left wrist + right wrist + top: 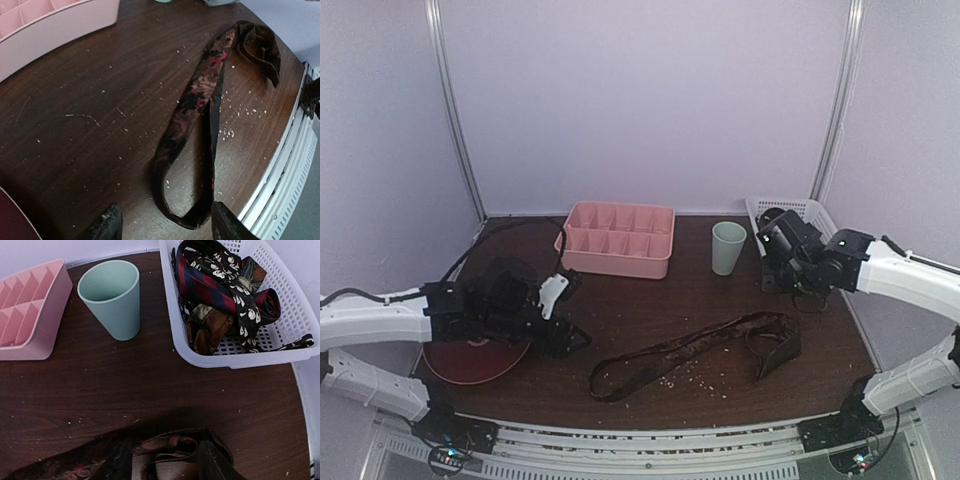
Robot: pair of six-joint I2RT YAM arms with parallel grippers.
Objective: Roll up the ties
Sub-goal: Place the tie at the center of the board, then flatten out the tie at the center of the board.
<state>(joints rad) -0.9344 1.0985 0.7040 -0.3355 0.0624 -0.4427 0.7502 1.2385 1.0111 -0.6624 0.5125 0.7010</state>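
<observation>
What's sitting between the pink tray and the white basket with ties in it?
A green cup stands upright on the table between the pink tray and the white basket. The right wrist view shows it best, the top view too.

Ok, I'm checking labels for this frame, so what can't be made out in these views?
Ties in the basket, right wrist view: tangled, count unclear; in the top view the right arm covers most.
Loose tie, right wrist view: cut off by the bottom edge.
Dark red disc, top view: left arm hides most of it.
</observation>
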